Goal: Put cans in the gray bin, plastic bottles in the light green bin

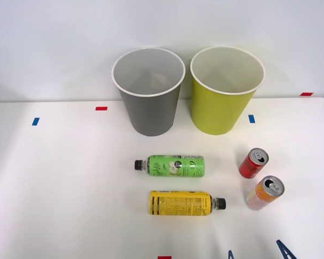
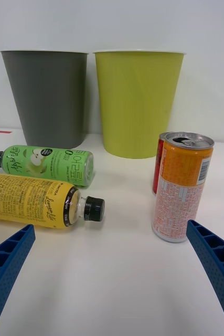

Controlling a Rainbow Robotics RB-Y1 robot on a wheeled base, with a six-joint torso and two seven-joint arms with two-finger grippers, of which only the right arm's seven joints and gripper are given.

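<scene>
1. The right gripper (image 2: 112,283) is hanging open, its ribbed blue fingers (image 2: 7,262) spread wide, gripping nothing.
2. The orange can (image 2: 182,186) is standing upright just beyond it, the red can (image 1: 253,163) behind.
3. The yellow-label bottle (image 2: 35,200) and green-label bottle (image 2: 46,164) are lying sideways.
4. The tapered gray bin (image 1: 151,110) and light green bin (image 1: 222,110) are standing farthest, side by side.

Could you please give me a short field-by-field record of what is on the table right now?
gray bin: upright, nothing seen inside
light green bin: upright, on gray bin's right
green-label bottle: lying, cap leftward
yellow-label bottle: lying, cap rightward
red can: upright, opened
orange can: upright, opened, nearest the pincer
right pincer: open, holding nothing
sorted so far: none
</scene>
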